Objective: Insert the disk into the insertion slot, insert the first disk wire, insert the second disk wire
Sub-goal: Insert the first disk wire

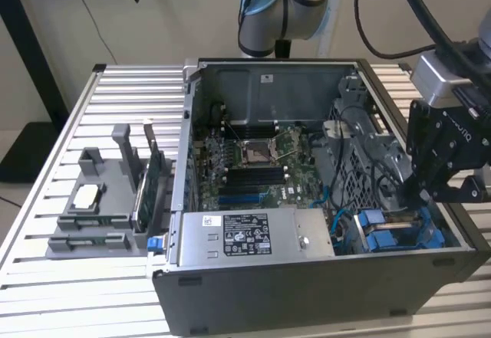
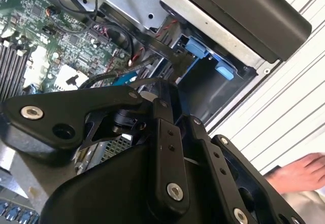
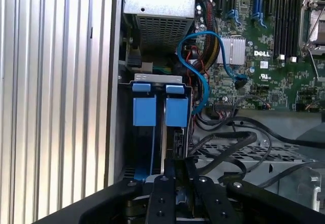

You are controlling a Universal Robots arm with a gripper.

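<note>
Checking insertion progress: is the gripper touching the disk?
Cannot tell. In the first wrist view the gripper sits close to the disk, but its own body hides any contact or gap.

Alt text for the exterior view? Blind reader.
A robot arm's black gripper reaches down into an open computer case at the exterior view's right, near blue drive carriers in the case's near corner. The motherboard lies mid-case, with a grey power-supply box in front. A grey parts holder sits on the slatted table at the exterior view's left.

Black cables [image 3: 223, 137] crowd space beside blue carriers [image 3: 144, 111]; case wall [image 3: 117, 132] close alongside.
</note>
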